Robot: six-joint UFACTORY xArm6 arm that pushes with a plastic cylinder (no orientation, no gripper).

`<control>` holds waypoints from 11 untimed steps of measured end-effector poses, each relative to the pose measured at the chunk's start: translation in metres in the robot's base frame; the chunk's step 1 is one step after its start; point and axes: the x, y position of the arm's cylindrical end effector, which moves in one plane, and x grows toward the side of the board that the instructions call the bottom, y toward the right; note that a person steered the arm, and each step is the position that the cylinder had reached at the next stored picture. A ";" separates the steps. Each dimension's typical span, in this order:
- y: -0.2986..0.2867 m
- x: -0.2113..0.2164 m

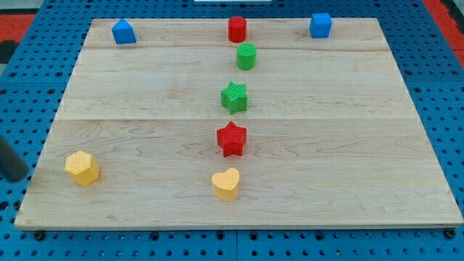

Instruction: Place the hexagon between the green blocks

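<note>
The yellow hexagon [83, 168] lies near the board's bottom left corner. The green cylinder [246, 56] sits near the view's top centre. The green star [234, 97] lies just below it, with a narrow gap between the two. A dark rod shows at the view's left edge, off the board. My tip [16, 176] is to the left of the yellow hexagon and well apart from it.
The wooden board [362, 145] lies on a blue pegboard. A red star [232, 138] and a yellow heart [226, 183] lie below the green star. A red cylinder [237, 29], a blue cube [320, 25] and a blue house-shaped block [124, 32] line the top edge.
</note>
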 end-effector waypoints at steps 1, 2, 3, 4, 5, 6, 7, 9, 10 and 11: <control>0.056 0.008; 0.085 -0.061; 0.132 -0.109; 0.175 -0.122; 0.157 -0.096; 0.199 -0.095; 0.251 -0.154; 0.199 -0.179; 0.149 -0.167; 0.161 -0.219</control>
